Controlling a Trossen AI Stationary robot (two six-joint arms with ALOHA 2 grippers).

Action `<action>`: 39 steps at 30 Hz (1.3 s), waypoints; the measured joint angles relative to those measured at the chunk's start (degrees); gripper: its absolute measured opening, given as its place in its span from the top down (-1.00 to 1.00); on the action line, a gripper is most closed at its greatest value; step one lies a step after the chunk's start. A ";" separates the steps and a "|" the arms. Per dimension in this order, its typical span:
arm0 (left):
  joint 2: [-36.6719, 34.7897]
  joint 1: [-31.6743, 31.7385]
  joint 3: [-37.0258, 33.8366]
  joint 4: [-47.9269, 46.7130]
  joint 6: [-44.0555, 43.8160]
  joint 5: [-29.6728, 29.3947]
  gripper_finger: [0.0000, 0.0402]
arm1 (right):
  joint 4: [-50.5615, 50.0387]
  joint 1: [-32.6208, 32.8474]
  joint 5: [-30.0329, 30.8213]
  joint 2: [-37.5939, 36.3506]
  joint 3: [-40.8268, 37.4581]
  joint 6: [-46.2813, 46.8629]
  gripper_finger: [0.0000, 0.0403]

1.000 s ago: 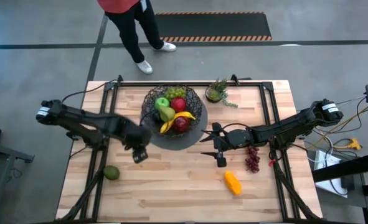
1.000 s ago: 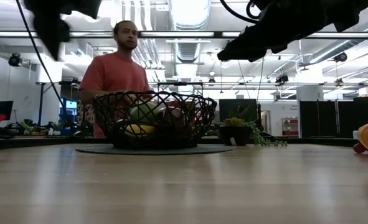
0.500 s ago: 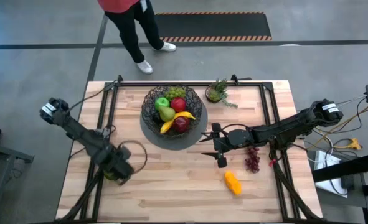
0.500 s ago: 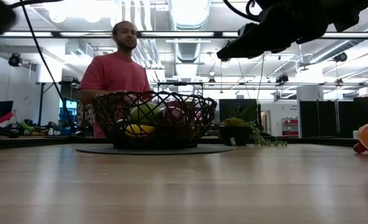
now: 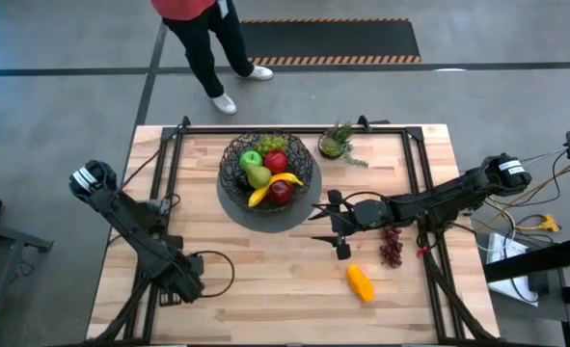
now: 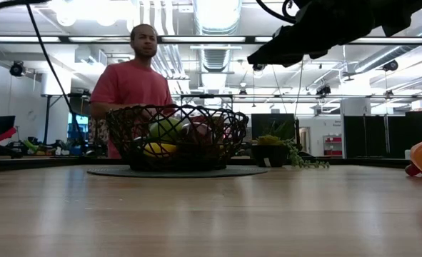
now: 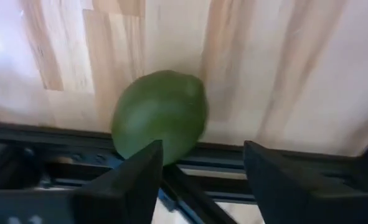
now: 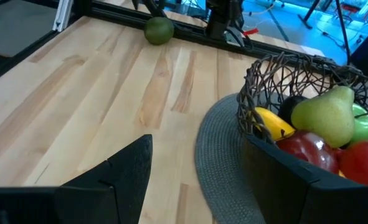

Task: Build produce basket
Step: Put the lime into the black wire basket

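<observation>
Lime beside left tool (hidden overhead).

Black wire basket holds fruit; lime, orange piece, grapes outside.

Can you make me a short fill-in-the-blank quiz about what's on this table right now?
1. The left gripper hovers open over the green ____.
2. The basket stands on a round grey ____.
3. On bare wood near the table's front lies an ____ piece of produce, beside the purple grapes.
4. The right gripper is open and holds ____.

Missing words: lime; mat; orange; nothing
</observation>
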 joint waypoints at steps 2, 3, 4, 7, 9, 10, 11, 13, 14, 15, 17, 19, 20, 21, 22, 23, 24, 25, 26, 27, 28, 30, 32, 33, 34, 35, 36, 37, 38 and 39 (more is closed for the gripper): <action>1.25 0.02 -0.46 -0.05 2.33 -0.11 -0.08 | -0.02 0.02 -0.01 0.00 0.00 0.36 -0.16; 1.88 0.01 -0.76 0.10 3.48 -0.13 -0.13 | -0.02 0.02 -0.03 0.00 0.00 0.56 -0.16; 2.39 -0.05 -1.08 0.01 3.81 -0.12 -0.18 | -0.02 0.02 -0.01 0.00 0.00 0.61 -0.16; 3.35 -0.11 -1.53 -0.54 5.09 -0.11 -0.34 | -0.04 0.09 -0.03 0.00 -0.02 0.95 -0.16; 3.76 -0.11 -1.55 -1.64 5.83 -0.11 -0.45 | -0.02 0.13 -0.03 0.00 -0.04 1.18 -0.16; 3.80 -0.11 -1.55 -1.58 6.76 -0.13 -0.49 | -0.02 0.13 -0.03 0.00 -0.07 1.16 -0.16; 3.78 -0.13 -1.49 -1.43 7.90 -0.11 -0.52 | -0.02 0.13 -0.02 0.00 -0.07 1.16 -0.16; 3.74 -0.17 -1.47 -1.35 9.69 -0.34 -0.57 | 0.00 0.11 -0.02 0.00 -0.07 1.16 -0.16; 3.74 -0.19 -1.60 -1.23 10.30 -1.24 -0.58 | -0.02 0.11 -0.03 0.00 -0.07 1.16 -0.16; 3.74 -0.20 -1.80 -1.18 10.96 -2.50 -0.59 | -0.02 0.11 -0.02 0.00 -0.07 1.14 -0.16; 3.73 -0.24 -2.45 -1.14 11.13 -4.86 -0.60 | -0.01 0.11 -0.03 0.00 -0.07 1.15 -0.16; 3.72 -0.24 -3.10 -0.98 11.16 -6.21 -0.60 | -0.01 0.11 -0.03 0.00 -0.09 1.19 -0.16; 3.70 -0.24 -3.41 -0.90 11.15 -6.23 -0.60 | -0.04 0.11 -0.03 0.00 -0.17 1.20 -0.16; 3.70 -0.24 -3.71 -0.99 11.08 -6.20 -0.60 | -0.04 0.11 -0.01 0.00 -0.22 1.20 -0.16; 3.70 -0.24 -3.88 -1.05 10.70 -6.09 -0.60 | -0.04 0.11 -0.03 0.00 -0.22 1.20 -0.16; 3.70 -0.24 -3.89 -1.00 9.89 -5.61 -0.60 | -0.04 0.11 -0.03 0.00 -0.24 1.20 -0.16; 3.70 -0.24 -3.89 -0.97 9.04 -4.67 -0.60 | -0.04 0.11 -0.02 0.00 -0.26 1.20 -0.16; 3.70 -0.24 -3.89 -0.99 7.95 -3.57 -0.60 | -0.04 0.11 -0.03 0.00 -0.26 1.22 -0.16; 3.70 -0.24 -3.89 -0.95 6.57 -2.72 -0.60 | -0.05 0.11 -0.02 0.00 -0.26 1.22 -0.16; 3.70 -0.24 -3.89 -0.89 5.00 -2.20 -0.60 | -0.06 0.11 -0.03 0.00 -0.26 1.22 -0.16; 3.70 -0.26 -3.89 -0.61 3.44 -2.07 -0.60 | -0.04 0.11 -0.02 0.00 -0.26 1.22 -0.16; 3.67 -0.38 -4.01 0.95 0.87 -2.10 -0.60 | -0.04 0.11 -0.03 0.00 -0.26 1.20 -0.16; 3.67 -0.54 -4.40 1.88 -0.79 -2.66 -0.60 | -0.04 0.11 -0.03 0.00 -0.26 1.16 -0.16; 3.65 -0.57 -4.79 2.54 -1.17 -2.88 -0.60 | -0.04 0.11 -0.03 0.00 -0.26 1.16 -0.16; 3.65 -0.59 -5.19 3.26 -1.42 -3.01 -0.60 | -0.04 0.11 -0.02 0.00 -0.26 1.16 -0.16; 3.65 -0.62 -5.68 3.93 -1.75 -3.20 -0.60 | -0.06 0.11 -0.02 0.00 -0.26 1.14 -0.16; 3.65 -0.63 -6.17 4.00 -2.07 -3.15 -0.60 | -0.06 0.11 0.00 0.00 -0.26 1.15 -0.16; 3.65 -0.72 -6.70 3.87 -2.25 -3.13 -0.60 | -0.07 0.11 -0.02 0.00 -0.26 1.18 -0.16; 3.65 -0.81 -7.17 3.75 -2.36 -3.17 -0.60 | -0.11 0.11 -0.03 0.00 -0.26 1.20 -0.16; 3.65 -0.90 -7.46 3.94 -2.31 -3.19 -0.60 | -0.11 0.11 -0.03 0.00 -0.26 1.20 -0.16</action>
